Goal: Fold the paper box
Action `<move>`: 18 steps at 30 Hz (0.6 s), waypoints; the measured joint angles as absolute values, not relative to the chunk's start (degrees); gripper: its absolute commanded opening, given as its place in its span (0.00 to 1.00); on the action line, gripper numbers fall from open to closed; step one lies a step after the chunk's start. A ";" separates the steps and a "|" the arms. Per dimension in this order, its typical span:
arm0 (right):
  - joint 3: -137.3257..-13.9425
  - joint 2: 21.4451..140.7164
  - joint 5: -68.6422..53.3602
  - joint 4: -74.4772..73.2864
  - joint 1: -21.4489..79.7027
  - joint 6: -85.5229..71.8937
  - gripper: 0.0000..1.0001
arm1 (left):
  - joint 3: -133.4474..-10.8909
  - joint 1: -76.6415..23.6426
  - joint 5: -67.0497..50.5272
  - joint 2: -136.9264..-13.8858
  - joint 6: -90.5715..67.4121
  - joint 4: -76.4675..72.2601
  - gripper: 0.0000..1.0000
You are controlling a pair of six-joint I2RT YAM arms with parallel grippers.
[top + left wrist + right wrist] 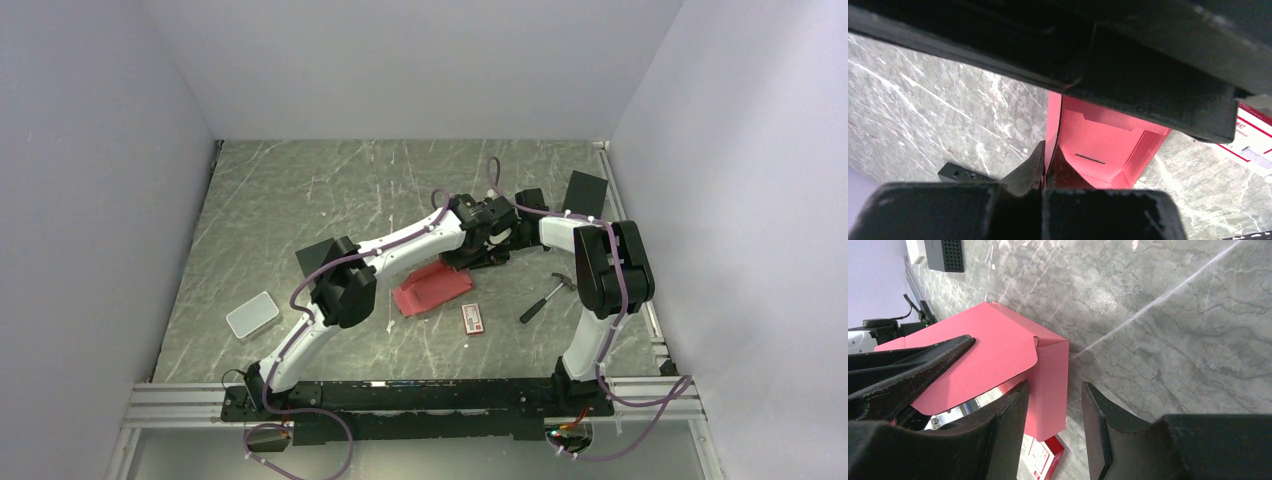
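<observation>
Red-pink thin cardboard box [432,288], half-formed, sits mid-tabletop between my arms. My left jaws are clamped on one raised wall; my right jaws stand apart, empty, at its rounded flap [998,360]. Best, I judge, to brace left and ease that flap in slowly. Scratched grey marbled tabletop [300,200], bare pale walls [400,70].

We can read no text in full. The only print sits on the small red-and-white packet [1254,131], to the right of the left gripper [1044,167]. It shows a few dark letters, cut by the frame edge and too blurred to spell. Below the right gripper [1054,410] the same packet shows faint, unreadable marks.
</observation>
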State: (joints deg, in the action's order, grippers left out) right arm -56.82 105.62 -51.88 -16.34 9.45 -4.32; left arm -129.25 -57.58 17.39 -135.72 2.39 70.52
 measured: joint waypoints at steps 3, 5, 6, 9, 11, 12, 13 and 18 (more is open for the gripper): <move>-56.64 105.60 -51.88 -16.16 9.58 -4.32 0.49 | -129.25 -57.58 17.39 -135.72 1.65 70.67 0.00; -56.53 105.60 -51.94 -16.08 9.67 -4.34 0.51 | -129.25 -57.58 17.39 -135.72 0.91 70.67 0.00; -56.49 105.60 -52.01 -15.94 9.69 -4.49 0.52 | -129.25 -57.58 17.41 -135.72 0.69 70.70 0.00; -56.16 105.60 -52.99 -15.20 9.72 -5.02 0.52 | -129.16 -57.58 17.45 -135.70 0.05 70.63 0.00; -55.92 105.62 -53.39 -14.90 9.74 -5.28 0.52 | -128.99 -57.58 17.47 -135.68 -0.27 70.50 0.00; -55.83 105.62 -53.65 -14.87 9.74 -5.45 0.52 | -128.81 -57.58 17.47 -135.61 -0.45 70.39 0.00; -55.79 105.62 -53.95 -14.87 9.78 -5.58 0.51 | -128.75 -57.58 17.47 -135.59 -0.64 70.35 0.00; -55.79 105.65 -54.06 -14.90 9.96 -5.61 0.50 | -128.25 -57.58 17.50 -135.26 -1.28 69.95 0.00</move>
